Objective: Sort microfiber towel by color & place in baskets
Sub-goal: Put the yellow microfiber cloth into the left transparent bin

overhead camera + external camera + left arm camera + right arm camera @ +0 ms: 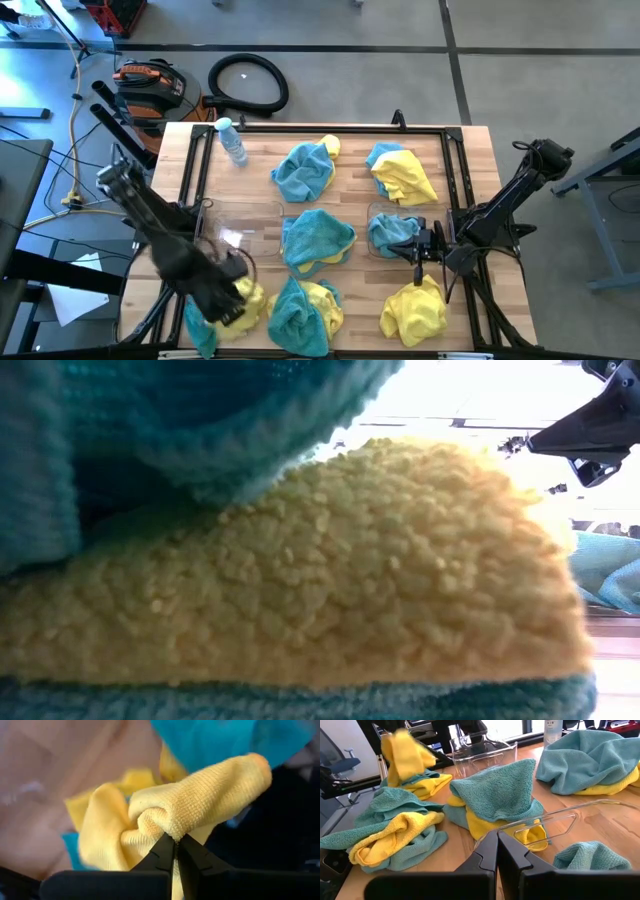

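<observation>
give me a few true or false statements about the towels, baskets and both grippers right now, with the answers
1. The left gripper is shut on a yellow towel. True.
2. The right gripper holds a teal towel. False: its fingers are closed together on nothing, beside the right basket.
3. A teal towel already lies in the right basket. True.
4. The left basket is full of yellow towels. False: in the high view it holds no towels.
5. A water bottle stands at the table's far left corner. True.
6. All towels are sorted. False: mixed teal and yellow piles remain, such as the middle pile.
</observation>
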Motion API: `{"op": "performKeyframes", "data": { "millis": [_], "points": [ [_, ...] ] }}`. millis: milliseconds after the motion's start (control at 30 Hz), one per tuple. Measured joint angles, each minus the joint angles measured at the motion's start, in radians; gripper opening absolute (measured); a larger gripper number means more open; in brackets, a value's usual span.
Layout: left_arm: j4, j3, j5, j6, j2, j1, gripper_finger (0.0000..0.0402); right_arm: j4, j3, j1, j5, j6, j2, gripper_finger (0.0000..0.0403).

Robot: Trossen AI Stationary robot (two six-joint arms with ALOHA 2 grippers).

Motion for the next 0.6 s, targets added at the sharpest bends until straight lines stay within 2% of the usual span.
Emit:
{"op": "performKeyframes", "data": {
  "millis": [200,400,533,600],
  "points": [
    [-0.212,0.07,-0.237,-0.002,-0.149,-0.022,0.0001,-0.002,0.0,0.0,0.0,-0.006,0.0,0.0],
    [-0.406,0.084,-0.408,0.002,-0.271,-0.009,0.0,-0.002,0.0,0.0,0.001,-0.005,0.0,0.0],
    [-0.433,0.053,-0.479,-0.008,-0.325,0.027,0.0,-0.003,0.0,0.0,0.001,-0.005,0.0,0.0],
    [-0.44,0.011,-0.479,-0.005,-0.34,0.061,0.0,-0.004,0.0,0.0,0.001,-0.006,0.0,0.0]
  ]
}}
